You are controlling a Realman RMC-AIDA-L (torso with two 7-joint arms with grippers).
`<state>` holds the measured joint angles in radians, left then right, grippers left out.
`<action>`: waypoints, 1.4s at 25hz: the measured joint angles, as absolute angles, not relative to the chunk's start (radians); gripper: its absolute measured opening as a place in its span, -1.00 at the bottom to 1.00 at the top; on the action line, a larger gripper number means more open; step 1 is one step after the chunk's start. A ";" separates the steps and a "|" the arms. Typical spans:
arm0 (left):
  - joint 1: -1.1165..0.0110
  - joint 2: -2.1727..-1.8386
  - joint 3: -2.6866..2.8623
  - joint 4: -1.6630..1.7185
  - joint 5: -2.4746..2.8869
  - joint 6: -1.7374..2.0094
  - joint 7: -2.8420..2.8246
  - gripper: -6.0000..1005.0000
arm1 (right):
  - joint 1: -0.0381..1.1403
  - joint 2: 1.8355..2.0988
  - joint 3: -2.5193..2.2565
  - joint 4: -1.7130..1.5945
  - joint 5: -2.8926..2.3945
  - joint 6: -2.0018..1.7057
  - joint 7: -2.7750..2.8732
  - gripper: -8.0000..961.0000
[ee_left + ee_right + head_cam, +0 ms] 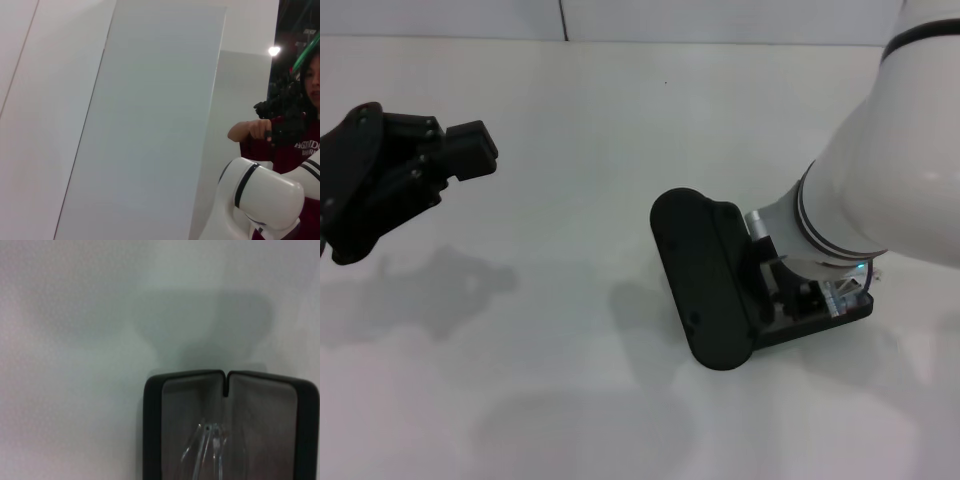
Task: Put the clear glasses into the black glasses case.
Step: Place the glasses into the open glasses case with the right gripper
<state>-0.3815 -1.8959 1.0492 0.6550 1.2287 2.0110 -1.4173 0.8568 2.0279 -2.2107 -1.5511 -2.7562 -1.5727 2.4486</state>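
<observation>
One clear glasses point(210, 450) arm lies along black glasses case point(170, 405)

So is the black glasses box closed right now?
No, the black glasses case lies open in the right wrist view, its grey lining showing, with the clear glasses over it.

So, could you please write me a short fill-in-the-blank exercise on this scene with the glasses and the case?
1. The black glasses case lies on the white table with its lid ____.
2. In the right wrist view, the clear glasses show against the case's ____ lining.
3. The arm reaching down over the case is the robot's ____ arm.
4. The left gripper hangs ____ the table, far from the case.

Missing words: open; grey; right; above
</observation>
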 joint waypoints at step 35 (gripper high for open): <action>-0.380 -1.903 1.050 0.657 1.228 2.019 -1.424 -0.88 | 0.693 2.028 -2.079 -1.741 -2.708 -1.689 2.447 -0.22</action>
<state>-0.3798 -1.9030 1.0497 0.6571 1.2278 2.0187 -1.4243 0.6934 2.0279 -2.0795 -1.7411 -2.7081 -1.6895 2.4466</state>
